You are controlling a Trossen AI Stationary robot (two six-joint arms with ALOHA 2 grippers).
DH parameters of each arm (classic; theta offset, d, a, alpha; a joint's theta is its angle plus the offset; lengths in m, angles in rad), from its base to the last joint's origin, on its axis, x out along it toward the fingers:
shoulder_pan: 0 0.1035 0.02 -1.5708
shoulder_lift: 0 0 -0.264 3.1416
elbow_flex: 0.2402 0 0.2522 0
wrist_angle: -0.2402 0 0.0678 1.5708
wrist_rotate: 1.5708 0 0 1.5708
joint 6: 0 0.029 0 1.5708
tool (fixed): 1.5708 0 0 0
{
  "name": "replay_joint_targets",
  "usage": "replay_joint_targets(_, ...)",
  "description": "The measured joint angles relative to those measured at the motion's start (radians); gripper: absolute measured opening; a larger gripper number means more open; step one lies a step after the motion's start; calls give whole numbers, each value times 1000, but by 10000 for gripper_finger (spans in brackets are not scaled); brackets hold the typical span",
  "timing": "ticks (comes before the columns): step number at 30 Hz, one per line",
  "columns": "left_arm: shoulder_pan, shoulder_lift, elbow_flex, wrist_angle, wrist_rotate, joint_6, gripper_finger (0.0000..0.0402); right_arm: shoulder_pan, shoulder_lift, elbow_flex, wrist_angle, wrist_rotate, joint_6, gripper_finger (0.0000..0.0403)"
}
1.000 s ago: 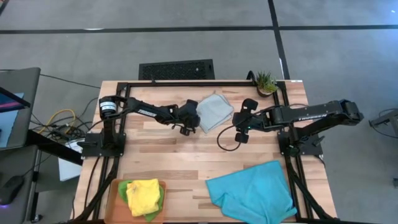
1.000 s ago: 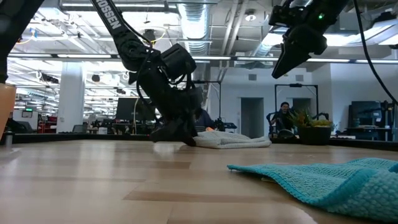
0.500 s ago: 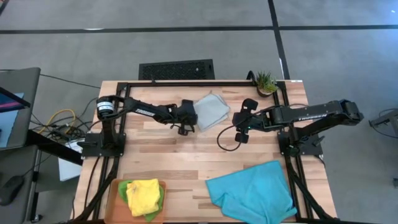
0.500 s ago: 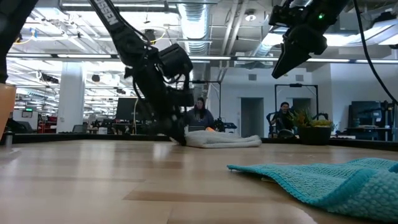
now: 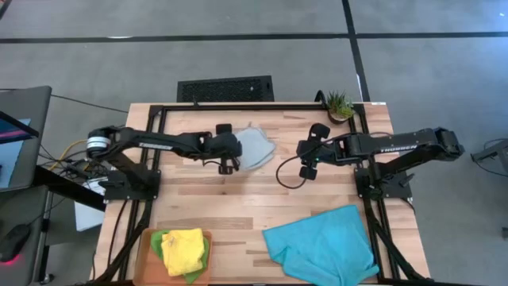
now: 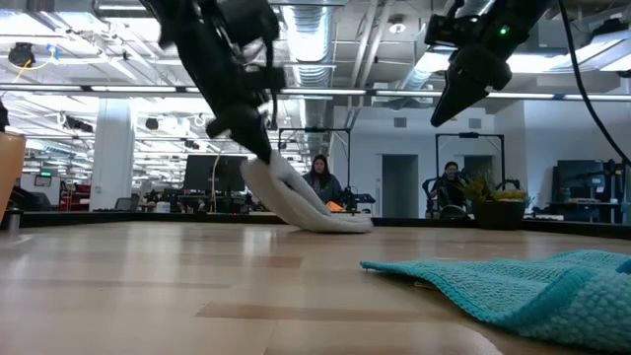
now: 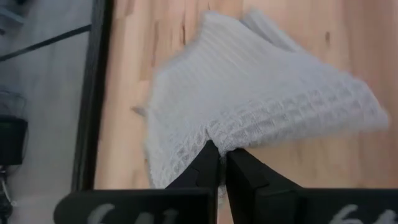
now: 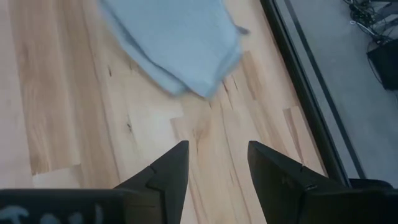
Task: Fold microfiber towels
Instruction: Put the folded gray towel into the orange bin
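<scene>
The light grey towel lies at the table's far middle, and my left gripper is shut on its left side. In the low view that side hangs raised from my left gripper, while the towel's other end rests on the wood. My right gripper hovers open to the right of the towel, above the table, with nothing between its fingers. The turquoise towel lies spread at the near right. The yellow towel lies on the green towel at the near left. My left gripper pinches the grey towel's left edge between its two shut fingers, where the cloth bunches; one layer or several, I cannot tell. The fingers come from the table's left, slanting down. The towel slopes slack below them, its right end on the table.
The orange tray under the yellow and green towels sits at the near left corner. A small potted plant stands at the far right corner. Bare wood stretches across the middle of the table.
My left gripper has taken hold of the grey towel's left side, then risen and gone toward the table's left edge. The towel has slid left with it. Its held side is lifted; its right end has stayed on the table.
</scene>
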Motion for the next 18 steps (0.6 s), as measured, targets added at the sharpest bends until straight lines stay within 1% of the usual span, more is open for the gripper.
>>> replay_joint_targets(5, -62, -94, 1, -99, -17, -77, 1, -19, 0, 0, -1, 0, 0, 188)
replay_joint_targets(14, -199, -232, 2, -333, -56, -288, 0, -33, 0, 0, -1, 0, -1, 189)
replay_joint_targets(18, -270, -304, 2, -394, -27, -410, 0, -33, 0, 0, -1, 0, -2, 188)
